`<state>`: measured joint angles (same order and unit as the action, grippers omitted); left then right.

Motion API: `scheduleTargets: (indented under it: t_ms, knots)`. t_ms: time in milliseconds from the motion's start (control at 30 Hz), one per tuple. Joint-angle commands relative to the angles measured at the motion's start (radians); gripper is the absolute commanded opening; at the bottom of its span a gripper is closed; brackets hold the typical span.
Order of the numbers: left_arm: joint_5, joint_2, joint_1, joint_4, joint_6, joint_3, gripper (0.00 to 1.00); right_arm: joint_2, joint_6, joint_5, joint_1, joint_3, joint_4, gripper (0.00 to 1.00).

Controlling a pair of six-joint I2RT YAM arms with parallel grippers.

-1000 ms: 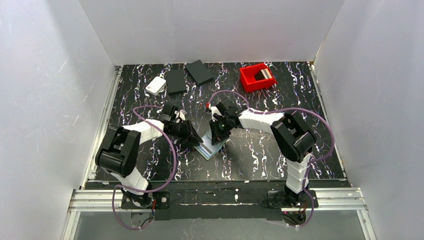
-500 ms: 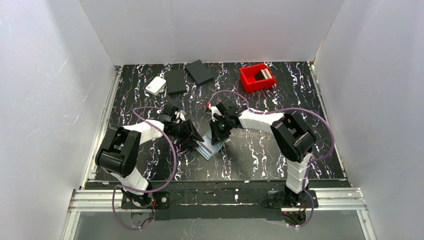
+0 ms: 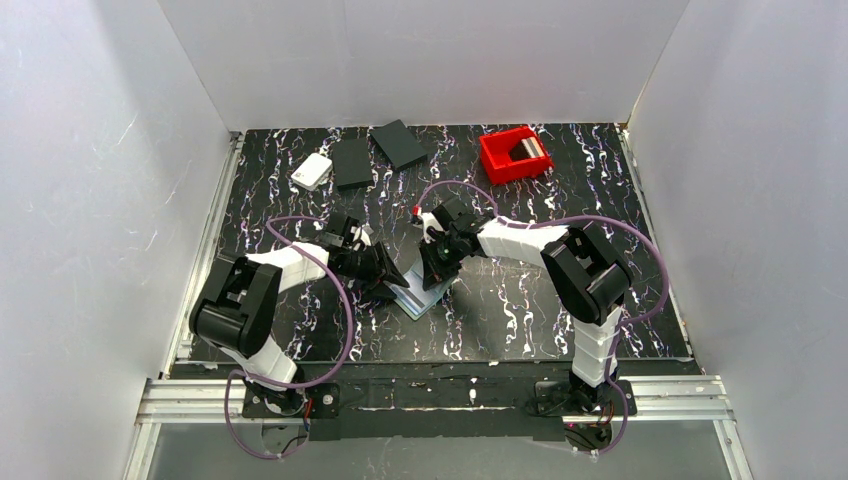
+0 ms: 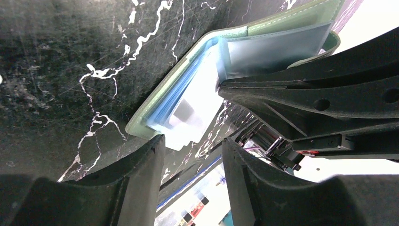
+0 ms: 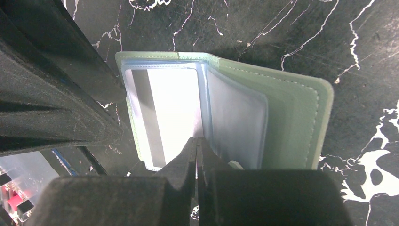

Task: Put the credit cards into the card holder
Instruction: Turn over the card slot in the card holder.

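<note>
Right wrist view: right gripper point(image 5: 196, 143), jaws pressed together, touches the open card holder point(image 5: 291, 122) mid-frame, with a credit card point(image 5: 164, 113) in its left pocket. Left gripper point(image 4: 190, 150) stands spread beside it.

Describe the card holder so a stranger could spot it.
On the black marbled table, look between the left gripper and right gripper. The card holder lies open there: sage-green with pale clear pockets, unlike the black rectangles and white box farther back.

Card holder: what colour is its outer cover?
The card holder is sage green with pale stitching; right wrist view shows it best.
</note>
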<state>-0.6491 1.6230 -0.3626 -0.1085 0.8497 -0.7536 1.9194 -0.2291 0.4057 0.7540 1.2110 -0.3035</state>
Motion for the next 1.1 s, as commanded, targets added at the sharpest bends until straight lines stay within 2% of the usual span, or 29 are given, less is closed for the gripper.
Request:
scheduleTargets:
  t_ms: [0,133,367,967,1067]
  knots:
    - [0.004,-0.047,-0.004,-0.018,-0.008,0.014,0.47,0.027,0.011,-0.021,0.005,-0.024,-0.006,0.05]
    - [-0.001,-0.035,-0.005,-0.002,-0.006,0.012,0.46,0.028,0.01,-0.019,0.005,-0.025,-0.004,0.05]
    - [-0.008,-0.015,-0.008,0.007,-0.004,-0.013,0.35,0.032,0.009,-0.012,0.005,-0.024,-0.004,0.04]
    - [-0.034,0.024,-0.02,0.014,-0.006,-0.076,0.31,0.024,-0.007,0.002,0.004,-0.019,0.004,0.04]
    - [-0.056,0.034,-0.03,0.014,0.002,-0.123,0.31,-0.035,-0.081,0.03,-0.013,0.002,0.01,0.11]
